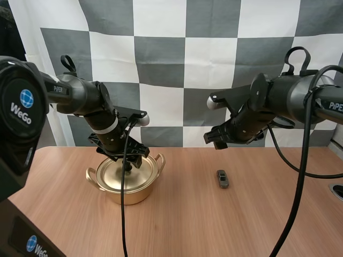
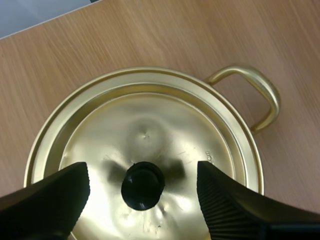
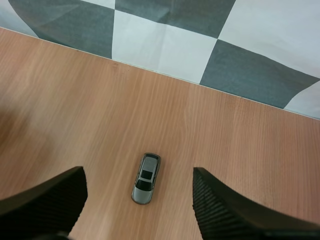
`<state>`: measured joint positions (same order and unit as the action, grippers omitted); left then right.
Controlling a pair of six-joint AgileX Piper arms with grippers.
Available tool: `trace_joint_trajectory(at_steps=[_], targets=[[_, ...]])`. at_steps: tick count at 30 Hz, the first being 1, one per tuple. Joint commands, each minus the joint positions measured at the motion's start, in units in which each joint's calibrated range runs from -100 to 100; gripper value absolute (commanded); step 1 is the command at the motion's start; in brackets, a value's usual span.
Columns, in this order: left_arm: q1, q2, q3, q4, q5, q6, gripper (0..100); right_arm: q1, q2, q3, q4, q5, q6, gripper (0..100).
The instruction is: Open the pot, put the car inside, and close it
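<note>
A gold pot (image 1: 127, 179) with two loop handles stands on the wooden table, its lid (image 2: 150, 145) on and topped by a black knob (image 2: 143, 185). My left gripper (image 1: 126, 156) hovers just over the lid, open, its fingers (image 2: 220, 200) apart on either side of the knob without touching it. A small grey toy car (image 1: 222, 178) lies on the table to the right of the pot. My right gripper (image 1: 217, 140) hangs open above and behind the car (image 3: 146, 178), which shows between its spread fingers (image 3: 225, 210) on the bare wood.
Wooden table (image 1: 214, 225) runs wide in front of the pot and car. A round dark fitting (image 1: 337, 190) sits at the table's far right edge. One pot handle (image 2: 255, 92) juts out to the side.
</note>
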<state>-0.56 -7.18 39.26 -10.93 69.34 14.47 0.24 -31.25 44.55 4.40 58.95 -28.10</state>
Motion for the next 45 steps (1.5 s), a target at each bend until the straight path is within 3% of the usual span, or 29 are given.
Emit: trace_joint_trajectory(at_steps=[1, 15, 17, 19, 26, 29, 45], targets=[[0.05, 0.5, 0.0, 0.9, -0.3, -0.5, 100, 0.0, 0.1, -0.1, 0.0, 0.0, 0.0, 100], [0.05, 1.5, 0.0, 1.5, 0.3, -1.3, 100, 0.0, 0.1, -0.1, 0.0, 0.0, 0.0, 100], [0.05, 1.5, 0.0, 1.5, 0.5, -1.6, 94, 0.0, 0.1, -0.1, 0.0, 0.0, 0.0, 100], [0.05, 1.5, 0.0, 1.5, 0.8, -1.6, 81, 0.0, 0.1, -0.1, 0.0, 0.0, 0.0, 100], [0.05, 1.5, 0.0, 1.5, 1.0, -1.6, 17, 0.0, 0.1, -0.1, 0.0, 0.0, 0.0, 100], [0.05, 1.5, 0.0, 1.5, 1.2, -1.6, 0, 0.0, 0.1, -0.1, 0.0, 0.2, 0.0, 100], [0.05, -7.3, -4.1, 1.0, 5.9, -1.6, 0, 0.0, 3.9, -0.1, 0.0, 1.7, 0.5, 100]])
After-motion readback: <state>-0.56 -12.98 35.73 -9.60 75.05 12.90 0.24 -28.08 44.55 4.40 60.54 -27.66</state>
